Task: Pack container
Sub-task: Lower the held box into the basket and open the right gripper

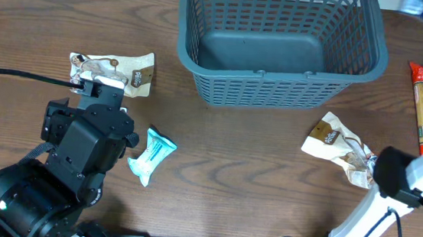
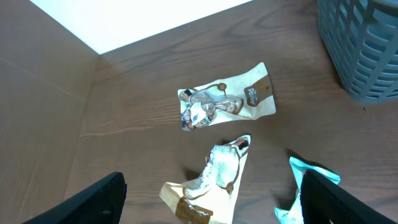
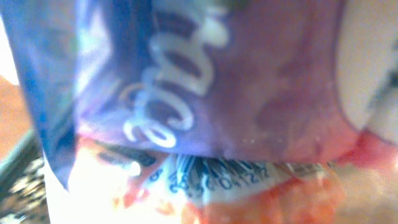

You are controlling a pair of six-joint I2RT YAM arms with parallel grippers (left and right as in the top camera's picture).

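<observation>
Basket (image 1: 275,89) far-centre, mouth up, long axis left-right, long wall facing arms. Bare table (image 1: 238,159) near of it. L gripper (image 2: 212,176) spread wide over cream packet (image 2: 221,165), near-left. R gripper (image 1: 380,170) near-right: closed on a packet, blurred wrapper (image 3: 205,93) fills its cam.

Left arm (image 1: 78,153) black, bulky, black cable (image 1: 15,76); left hand (image 2: 212,177) black; right arm (image 1: 376,213) white.

grey-blue slotted container (image 1: 279,44), upright, apparently empty, table's far edge
</observation>
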